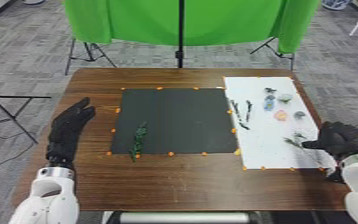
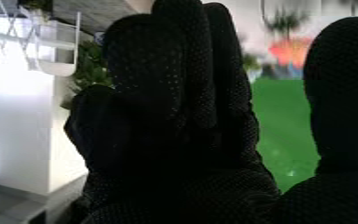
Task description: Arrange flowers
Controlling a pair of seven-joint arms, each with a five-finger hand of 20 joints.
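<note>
On the black mat [image 1: 180,112] a leafy green sprig [image 1: 140,137] lies lengthwise near the left side. The white sheet [image 1: 262,150] holds two dark stems [image 1: 242,114], a blue flower [image 1: 269,103], a peach flower [image 1: 280,115], pale green ones [image 1: 285,98] and a thin sprig [image 1: 293,142]. My left hand [image 1: 66,130] is open over the table's left side, away from the mat. My right hand [image 1: 340,140] is at the sheet's right edge, beside the thin sprig; whether they touch I cannot tell. In the right wrist view this hand [image 2: 171,125] has straight fingers, thumb apart.
Orange markers [image 1: 159,88] line the edges of the mat and sheet. The brown table [image 1: 175,187] surrounds them. Behind it hangs a green cloth [image 1: 140,22] on a black stand [image 1: 180,52], and tripod legs stand to the left.
</note>
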